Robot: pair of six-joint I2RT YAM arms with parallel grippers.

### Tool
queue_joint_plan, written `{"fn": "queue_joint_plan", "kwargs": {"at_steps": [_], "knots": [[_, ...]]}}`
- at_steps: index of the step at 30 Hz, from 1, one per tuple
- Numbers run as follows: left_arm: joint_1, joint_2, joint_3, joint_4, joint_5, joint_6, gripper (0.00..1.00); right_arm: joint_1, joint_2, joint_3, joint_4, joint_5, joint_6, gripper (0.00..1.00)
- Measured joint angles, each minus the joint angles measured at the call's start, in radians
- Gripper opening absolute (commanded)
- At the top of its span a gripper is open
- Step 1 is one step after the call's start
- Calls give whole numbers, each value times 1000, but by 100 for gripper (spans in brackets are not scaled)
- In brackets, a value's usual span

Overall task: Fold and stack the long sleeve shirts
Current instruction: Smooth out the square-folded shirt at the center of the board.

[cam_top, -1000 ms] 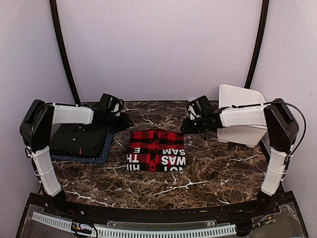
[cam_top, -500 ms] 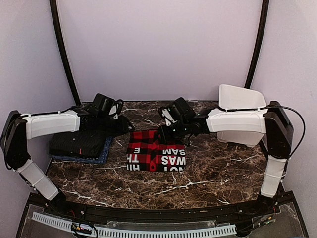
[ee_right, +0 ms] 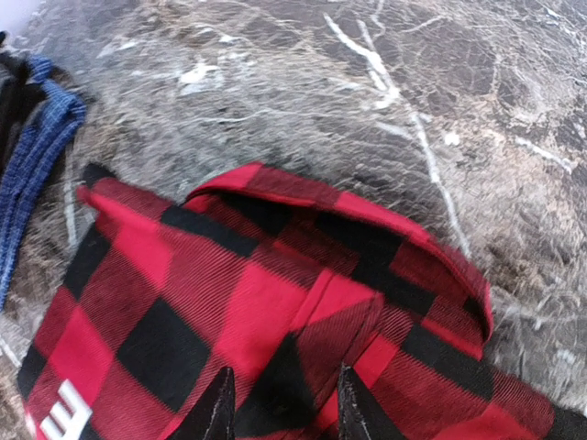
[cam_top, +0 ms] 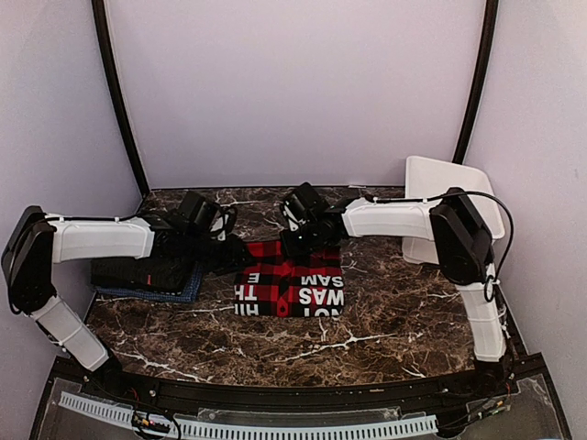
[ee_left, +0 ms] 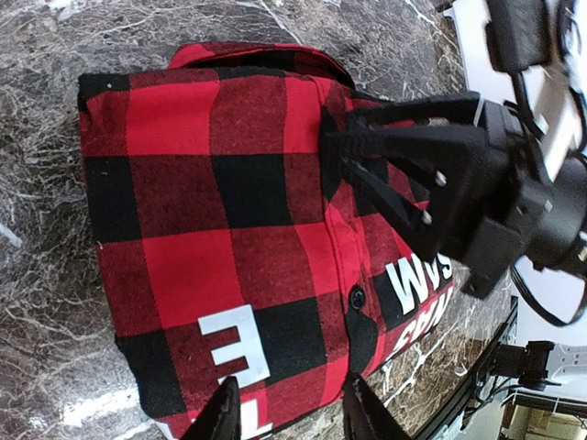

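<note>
**Both grippers partly open at the checked shirt**

You are looking at the checked shirt [cam_top: 292, 280], red and black, lying folded in the middle of the marble table [cam_top: 394, 316]. Its white block letters [cam_top: 326, 298] are facing the near edge.

Your right gripper [cam_top: 295, 241] is reaching in from the right and hanging over the shirt's far edge, close to the collar [ee_right: 353, 209]. In the right wrist view its fingers [ee_right: 218, 408] are standing partly apart, with checked cloth showing between them and nothing being gripped. You cannot tell whether the tips are touching the cloth. The left wrist view is showing this same gripper from the other side, with its jaws partly open and the tips sitting by the buttoned front strip.

Your left gripper [cam_top: 231, 249] is stretching in from the left and sitting just beside the shirt's far left corner. Its jaws are likewise standing apart and holding nothing. In the left wrist view the shirt's nearer edge is lying between the two tips.

The black shirt [cam_top: 128, 272], with its small red tag [cam_top: 144, 279], is lying folded at the left of the table. It is resting on the blue shirt [cam_top: 188, 289], whose edge is showing beneath it. The left arm is crossing above that stack. The white basket [cam_top: 454, 179] is standing at the far right, behind the right arm.
</note>
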Motion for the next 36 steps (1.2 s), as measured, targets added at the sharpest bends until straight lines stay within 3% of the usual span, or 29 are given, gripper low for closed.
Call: {"fn": "queue_joint_plan", "kwargs": {"at_steps": [11, 26, 30, 36], "knots": [[-36, 16, -15, 32, 45, 2, 36, -83, 211, 213, -45, -45, -39, 36], [-53, 252, 19, 96, 51, 11, 35, -95, 230, 329, -129, -108, -56, 43], [-54, 250, 21, 97, 37, -2, 35, -92, 156, 253, -135, -103, -63, 43], [-54, 213, 21, 85, 24, -24, 35, -57, -153, -36, -105, -73, -55, 34]]}}
